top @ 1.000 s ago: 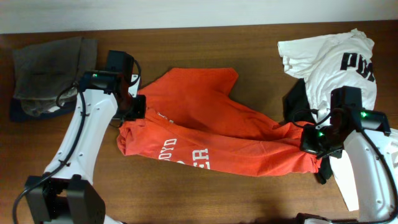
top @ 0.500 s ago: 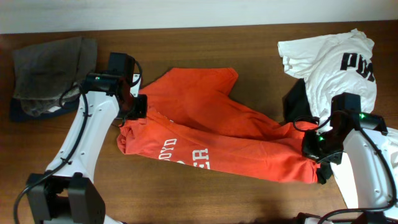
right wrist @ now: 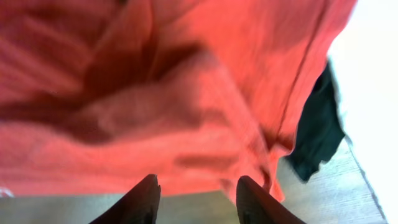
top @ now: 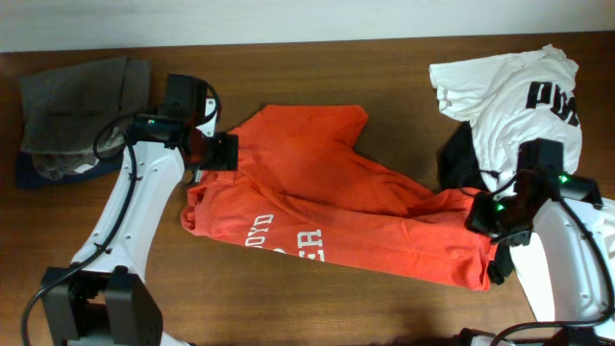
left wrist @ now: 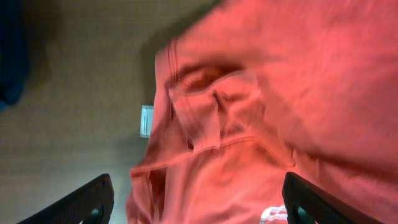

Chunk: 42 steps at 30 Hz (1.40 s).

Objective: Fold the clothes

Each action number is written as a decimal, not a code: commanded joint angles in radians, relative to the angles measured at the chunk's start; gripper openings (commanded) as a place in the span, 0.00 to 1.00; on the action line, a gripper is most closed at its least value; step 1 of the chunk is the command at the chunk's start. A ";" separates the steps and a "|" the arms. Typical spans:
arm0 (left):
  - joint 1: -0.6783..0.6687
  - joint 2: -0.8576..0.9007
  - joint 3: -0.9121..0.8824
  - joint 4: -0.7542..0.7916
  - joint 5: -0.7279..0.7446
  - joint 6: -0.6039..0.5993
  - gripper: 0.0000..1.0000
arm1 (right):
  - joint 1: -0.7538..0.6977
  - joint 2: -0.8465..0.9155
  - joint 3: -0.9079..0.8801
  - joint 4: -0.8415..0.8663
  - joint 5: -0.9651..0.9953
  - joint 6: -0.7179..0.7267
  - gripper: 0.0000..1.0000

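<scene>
The red-orange T-shirt [top: 327,202] lies crumpled across the middle of the bench [top: 317,67] (white lettering near the front edge). The left hand [left wrist: 196,182] hovers over one end, fingers wide apart, holding nothing. The right hand [right wrist: 198,182] hangs partly open over the other end, gripping nothing.

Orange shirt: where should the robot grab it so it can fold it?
Pinch the bunched fold at the left end of the orange shirt, coming straight down from above. The cloth lies mostly flat on the table, so that raised ridge, right under the open left gripper, probably gives the most to close on.
</scene>
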State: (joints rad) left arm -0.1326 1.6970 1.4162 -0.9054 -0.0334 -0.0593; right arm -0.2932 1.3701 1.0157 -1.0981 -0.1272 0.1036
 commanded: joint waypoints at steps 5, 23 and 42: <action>0.000 0.002 -0.010 0.099 -0.004 0.008 0.87 | -0.089 0.024 0.054 0.195 0.073 0.010 0.49; 0.000 0.123 -0.010 0.114 -0.008 0.008 0.86 | -0.129 0.305 0.054 0.407 0.105 -0.002 0.47; 0.005 0.123 -0.010 0.139 -0.015 0.008 0.87 | -0.112 0.316 0.127 0.429 -0.012 -0.048 0.04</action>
State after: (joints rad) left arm -0.1326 1.8111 1.4155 -0.7731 -0.0380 -0.0597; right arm -0.4156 1.6779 1.0752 -0.6628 -0.1085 0.0715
